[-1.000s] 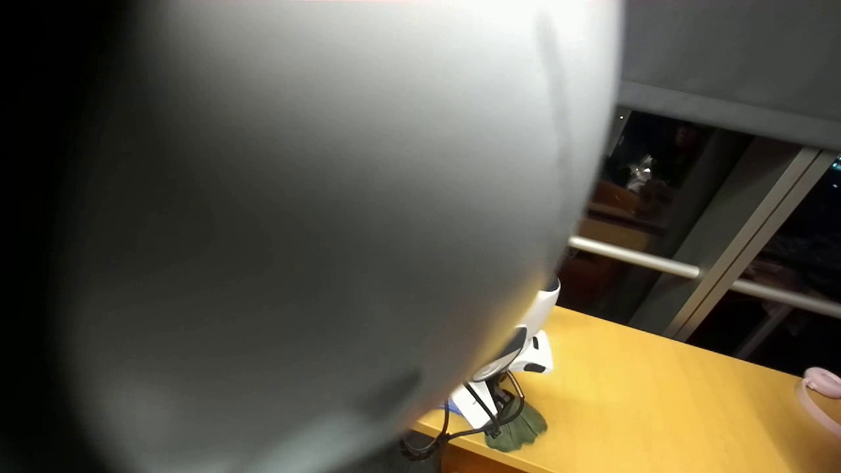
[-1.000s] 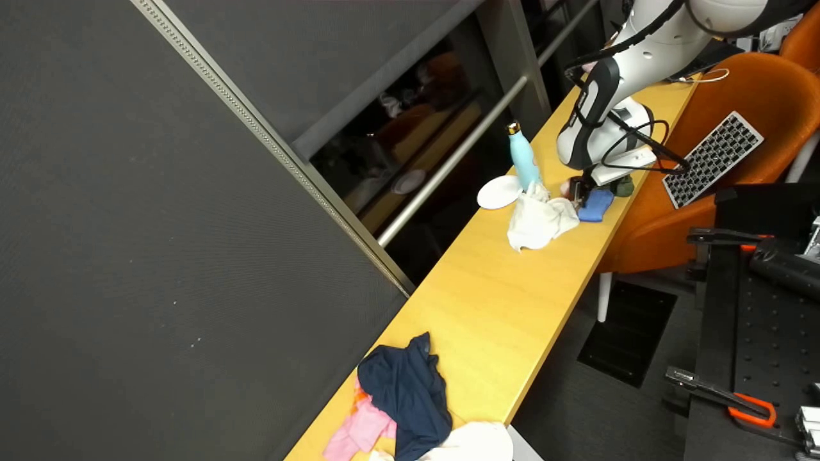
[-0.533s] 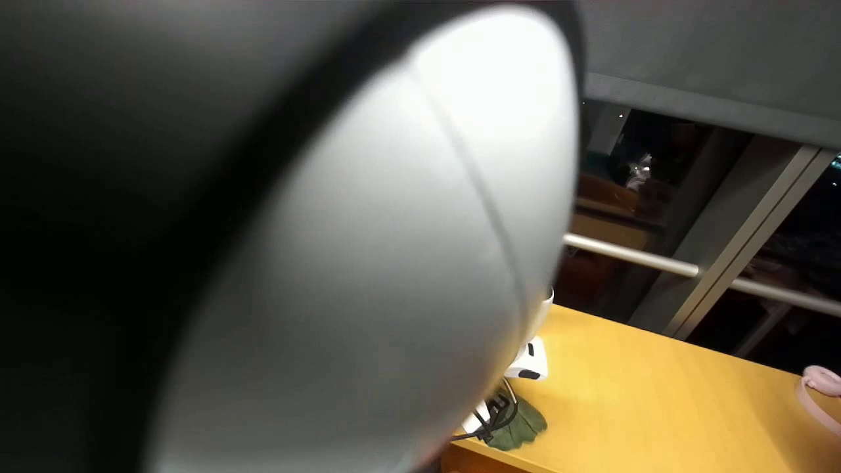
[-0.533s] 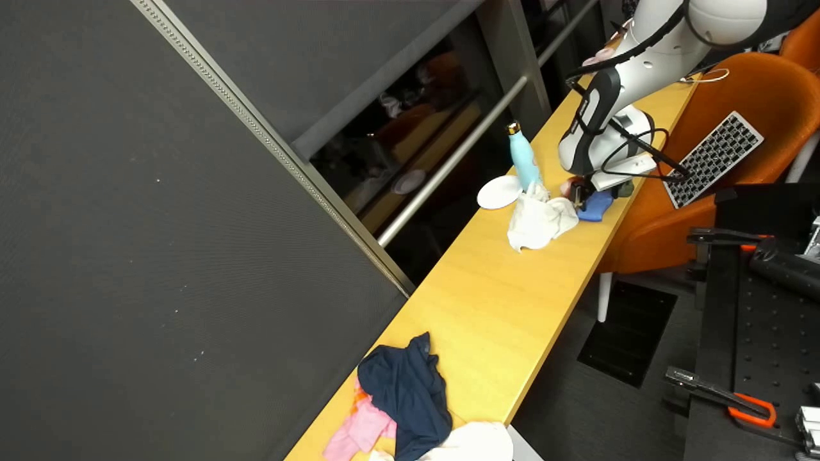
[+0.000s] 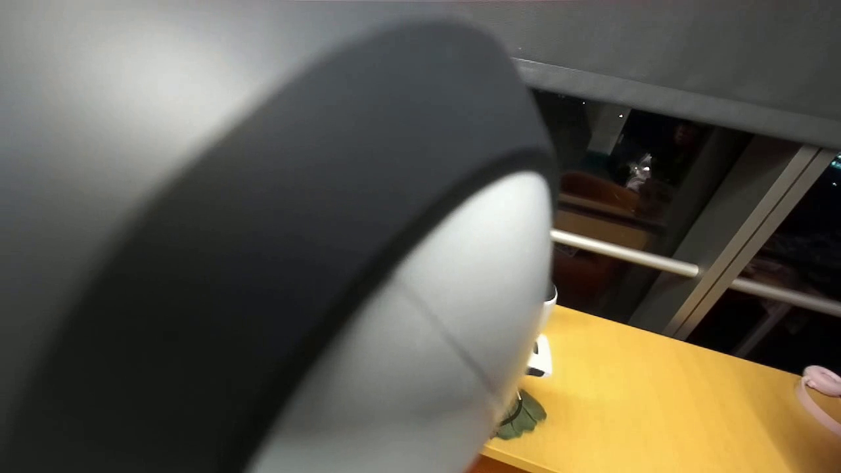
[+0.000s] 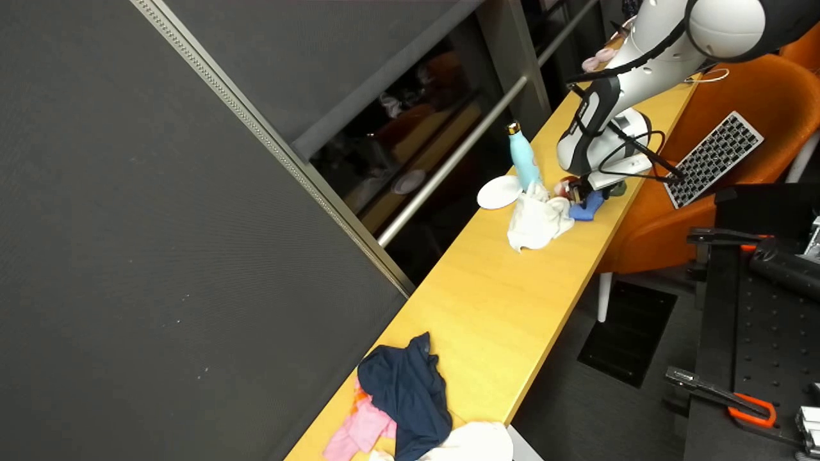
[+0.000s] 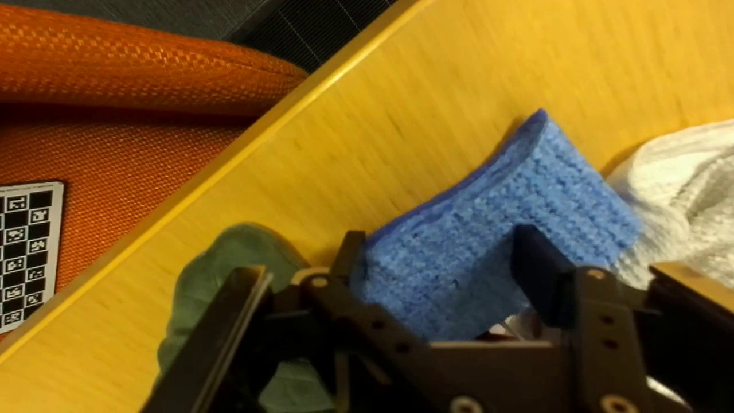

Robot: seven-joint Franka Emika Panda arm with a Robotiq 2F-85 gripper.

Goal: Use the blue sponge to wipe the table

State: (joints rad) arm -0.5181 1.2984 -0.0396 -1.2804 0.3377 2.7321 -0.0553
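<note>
Blue sponge [image 7: 493,212] is straddled on the table [image 7: 344,160] by the half-parted gripper [image 7: 440,244], any hold impossible to tell, as grasping seems in hand, with a level wipe called for next.

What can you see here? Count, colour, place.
Table: 1, yellow, along window.
Blind: at least 1, grey, above window.
Window: 1, dark, behind table.
Sponge: 1, blue, at gripper.
Cloth: 1, white, beside sponge.
Cloth pile: 1, navy, pink, white, table's end.
Leaf-shaped item: 1, green, beside sponge.
Unclear item: 1, red, beside gripper.
Plate: 1, white, near window.
Bottle: 1, light blue, beside plate.
Headphones: 1 pair, pink, on table.
Chairs: at least 2, orange, beside table.
Patterned board: 1, black and white, on chair.
Clamps: 2, black and orange, on black bench.
Arm: 1, white and black, over table.
Gripper: 1, black, at sponge; jaws apart, grip unclear.
</note>
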